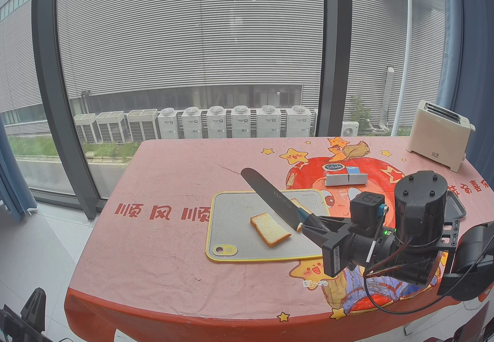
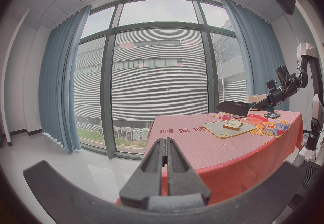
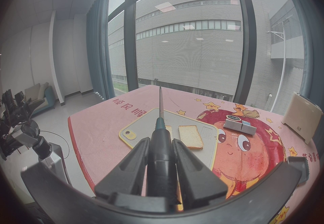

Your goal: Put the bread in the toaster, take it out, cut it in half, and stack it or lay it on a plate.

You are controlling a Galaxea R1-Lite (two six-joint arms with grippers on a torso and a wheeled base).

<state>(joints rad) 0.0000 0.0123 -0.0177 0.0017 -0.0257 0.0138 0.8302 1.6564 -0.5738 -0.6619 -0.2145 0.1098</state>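
On the yellow-rimmed cutting board [image 1: 234,227] lies one bread piece [image 1: 270,229], and a second bread piece [image 1: 300,204] is partly hidden behind the knife. My right gripper [image 1: 315,225] is shut on the handle of the black knife [image 1: 270,195], with the blade held in the air above the board and the bread. In the right wrist view the knife [image 3: 161,106] points over the board [image 3: 141,127], with the bread [image 3: 190,136] beside it. My left gripper [image 2: 165,159] is shut and empty, off the table's left side, a little higher than its top.
A cream toaster [image 1: 440,134] stands at the far right corner of the table. A small grey and blue block [image 1: 346,177] lies behind the board. A dark square tray [image 3: 298,164] sits at the right, near my right arm. The pink tablecloth [image 1: 154,235] covers the table.
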